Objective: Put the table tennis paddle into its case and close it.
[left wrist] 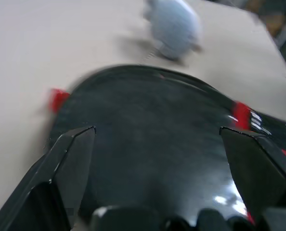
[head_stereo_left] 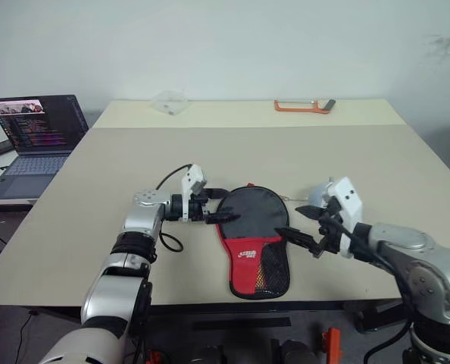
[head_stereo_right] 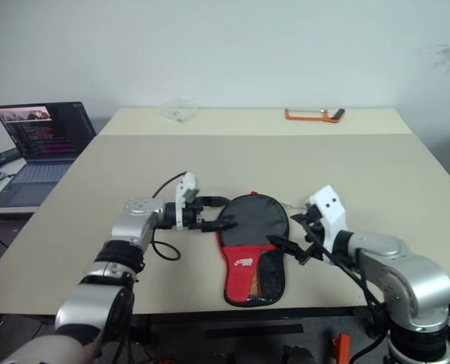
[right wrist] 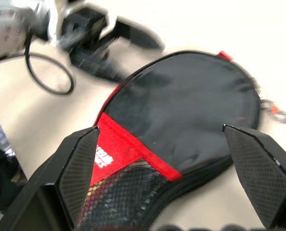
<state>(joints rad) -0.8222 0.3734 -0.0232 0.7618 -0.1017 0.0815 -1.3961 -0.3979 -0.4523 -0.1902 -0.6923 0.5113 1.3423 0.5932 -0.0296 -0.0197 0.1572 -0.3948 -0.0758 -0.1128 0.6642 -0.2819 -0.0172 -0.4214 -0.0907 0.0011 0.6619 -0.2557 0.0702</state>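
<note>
Left eye view: the case is seen lying flat on the table, near its front edge. It is flanked by the left gripper and the right gripper, both spread open and empty, neither touching it.

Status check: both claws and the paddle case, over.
Left claw open, at case's left edge. Right claw open, at its right edge. Case flat on table, looks zipped. Nothing in the way.

Beige table, contents
Case lay near 6 o'clock; orange-handled saw at 1 o'clock; clear plastic item at 11 o'clock.
</note>
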